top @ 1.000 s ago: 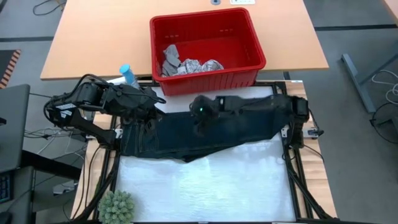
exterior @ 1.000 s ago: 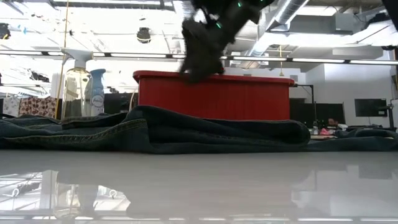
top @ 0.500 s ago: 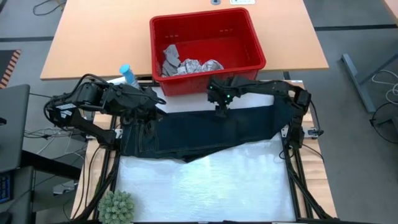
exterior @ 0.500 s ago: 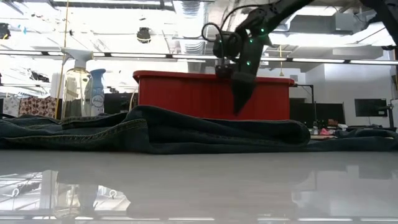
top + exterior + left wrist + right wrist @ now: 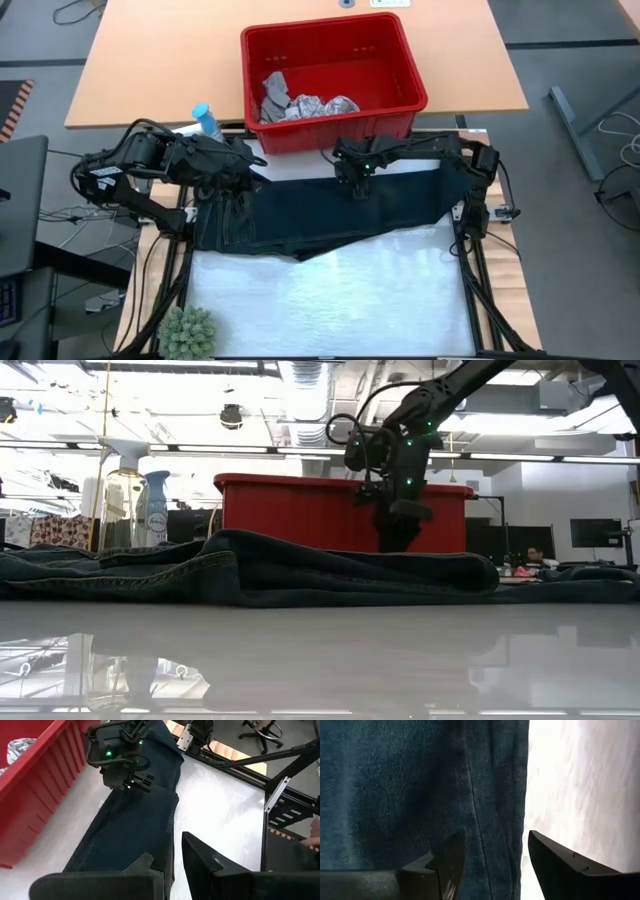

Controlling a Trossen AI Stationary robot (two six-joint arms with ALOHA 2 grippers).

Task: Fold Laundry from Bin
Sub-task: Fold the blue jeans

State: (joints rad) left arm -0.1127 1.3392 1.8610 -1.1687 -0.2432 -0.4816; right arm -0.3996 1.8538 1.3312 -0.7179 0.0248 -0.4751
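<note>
Two grippers are in play, and only one of mine has moved. A second ago my right gripper (image 5: 356,186) sat over the middle of the dark trousers (image 5: 330,215); half a second ago it had swung to their far edge. Now it has dropped lower there, pointing down at the cloth just in front of the red bin (image 5: 400,62). From table height it hangs with its tips at the top of the rumpled denim, and I cannot tell whether they touch. Its fingers (image 5: 555,865) are spread, straddling the long edge seam of the trousers where dark cloth meets the white surface (image 5: 330,300), with nothing pinched yet.

My left gripper (image 5: 232,172) has not shifted. It hangs over the left end of the trousers, pressed nearly together. It is held high above the fabric there, touching nothing.

The trousers lie stretched left to right across the far half of the surface, their near edge uneven. The grey cloth (image 5: 272,95) and the white leaf-print cloth (image 5: 325,105) remain in the bin.

I judge this as lining up to grab the far edge, ready for a first fold toward the near side. The fold itself has not begun.
</note>
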